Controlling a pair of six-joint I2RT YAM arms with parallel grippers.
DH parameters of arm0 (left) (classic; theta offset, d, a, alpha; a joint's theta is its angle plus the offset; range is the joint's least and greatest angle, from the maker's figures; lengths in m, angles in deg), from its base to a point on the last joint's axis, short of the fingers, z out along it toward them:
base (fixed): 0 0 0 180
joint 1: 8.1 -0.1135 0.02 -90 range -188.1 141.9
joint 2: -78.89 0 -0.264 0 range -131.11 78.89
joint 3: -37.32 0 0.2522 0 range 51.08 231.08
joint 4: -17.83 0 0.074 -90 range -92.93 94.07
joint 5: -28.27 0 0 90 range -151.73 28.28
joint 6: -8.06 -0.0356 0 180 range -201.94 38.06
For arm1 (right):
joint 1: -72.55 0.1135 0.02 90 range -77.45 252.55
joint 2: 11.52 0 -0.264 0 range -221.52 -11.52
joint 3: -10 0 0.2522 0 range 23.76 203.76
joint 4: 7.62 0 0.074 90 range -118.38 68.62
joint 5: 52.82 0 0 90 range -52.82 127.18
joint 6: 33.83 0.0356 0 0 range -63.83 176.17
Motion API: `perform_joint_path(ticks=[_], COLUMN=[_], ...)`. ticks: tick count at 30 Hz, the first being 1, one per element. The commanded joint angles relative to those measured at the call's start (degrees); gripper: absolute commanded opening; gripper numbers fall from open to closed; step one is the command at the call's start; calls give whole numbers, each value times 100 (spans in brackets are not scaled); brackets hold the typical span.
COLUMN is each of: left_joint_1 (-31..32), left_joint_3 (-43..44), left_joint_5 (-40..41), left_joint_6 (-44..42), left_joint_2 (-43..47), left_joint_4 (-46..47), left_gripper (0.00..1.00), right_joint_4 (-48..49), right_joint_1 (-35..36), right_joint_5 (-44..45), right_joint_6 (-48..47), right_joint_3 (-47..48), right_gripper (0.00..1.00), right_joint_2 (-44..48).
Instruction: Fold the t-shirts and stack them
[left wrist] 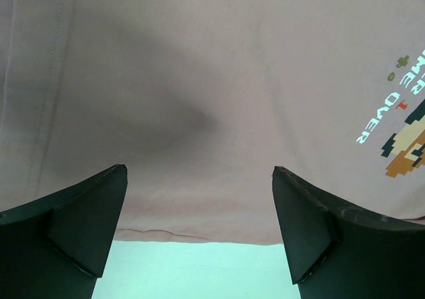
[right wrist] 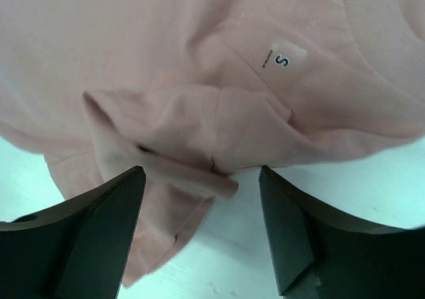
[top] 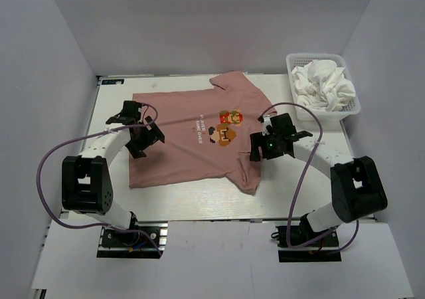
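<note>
The tee [top: 186, 153] lies mid-surface [top: 199, 209]. Left pincer [left wrist: 199, 179] at its 9 o'clock and right pincer [right wrist: 202, 173] at 3 o'clock are both spread. If you pinch only one layer, your fold may go crooked.

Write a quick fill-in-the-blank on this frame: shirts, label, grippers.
The t-shirt spread on the table is dusty ____.
The crumpled white t-shirts lie in the mesh ____.
The neck label reads size ____.
The left gripper and right gripper both have jaws ____.
Missing: pink; basket; S; open.
</note>
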Motion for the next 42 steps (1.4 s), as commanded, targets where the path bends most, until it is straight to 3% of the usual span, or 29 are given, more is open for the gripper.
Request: perform_joint_path(ticks=[1, 2, 3, 6, 10, 11, 22, 25, 26, 28, 29, 37, 41, 42], left_joint_1=[-1, -1, -1, -1, -1, -1, -1, -1, -1, -1, -1, -1, -62, -115], left_joint_3=[-71, -71, -71, -71, -71, -71, -62, -62, -62, -62, -62, 113, 561, 658], left_joint_5=[-106, -106, -106, -44, -44, -44, 8, 8, 8, -53, -53, 166, 535, 536], left_joint_6=[50, 50, 50, 50, -2, -2, -2, -2, -2, -55, -55, -55, -117, -178], left_joint_2=[161, 161, 213, 266, 266, 266, 99, 38, 38, 38, 38, 38, -208, -356], left_joint_4=[138, 77, 77, 77, 77, 77, 77, 138, 138, 138, 138, 25, -177, -178], left_gripper=[100, 100, 100, 100, 100, 100, 100, 100, 100, 100, 100, 100, 100, 100], right_joint_4=[319, 311, 293, -135, -942, -1033, -3186, -3590, -3566, -3705, -3767, -3180, -1820, -1477], right_joint_1=[58, 67, 85, 120, 129, 111, 85, 85, 67, 76, 85, 120, 164, 181], right_joint_5=[-211, -237, -290, -159, 78, 175, 976, 993, 1333, 1572, 1834, 2400, 2048, 1909], right_joint_6=[-198, -93, -58, 292, 985, 1137, 4430, 5195, 5216, 5339, 5252, 3644, 2819, 2730], right_joint_3=[193, 211, 211, 298, 185, 150, -1450, -1652, -1635, -1495, -1329, -115, 96, 210], right_gripper=[73, 67, 48, 18, 8, 2, 0, 0, 10, 41, 90, 90, 90, 90], right_joint_2=[-326, -361, -397, -284, 357, 455, 2819, 3896, 3997, 4120, 4103, 3014, 2338, 1754])
